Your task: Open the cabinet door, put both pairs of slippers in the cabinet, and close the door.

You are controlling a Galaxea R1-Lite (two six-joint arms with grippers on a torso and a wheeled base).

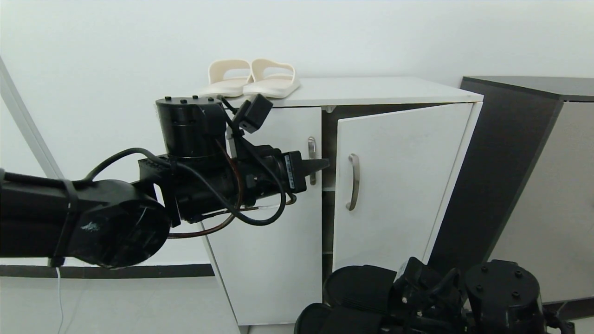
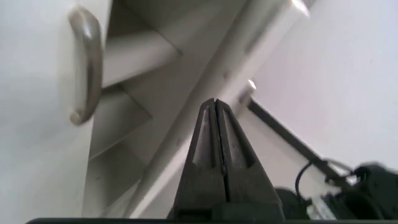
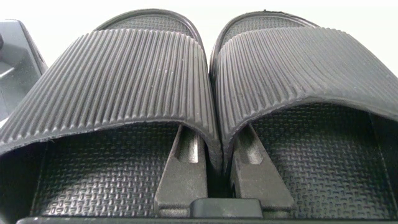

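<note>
The white cabinet [image 1: 394, 90] has two doors. Its right door [image 1: 403, 185] stands slightly ajar, leaving a dark gap with shelves inside. My left gripper [image 1: 324, 163] is shut and holds nothing, its tip at that gap beside the left door's metal handle [image 1: 312, 155]. In the left wrist view the shut fingertips [image 2: 216, 109] point past that handle [image 2: 87, 62]. A cream pair of slippers [image 1: 253, 80] rests on the cabinet top. My right gripper [image 3: 217, 171] is shut on the black ribbed slippers [image 3: 143, 74], one finger inside each, low in front of the cabinet [image 1: 357, 290].
A dark grey unit [image 1: 533, 162] stands close to the cabinet's right side. The right door's handle [image 1: 354, 182] is free. A white wall with a dark skirting stripe [image 1: 139, 270] runs behind on the left.
</note>
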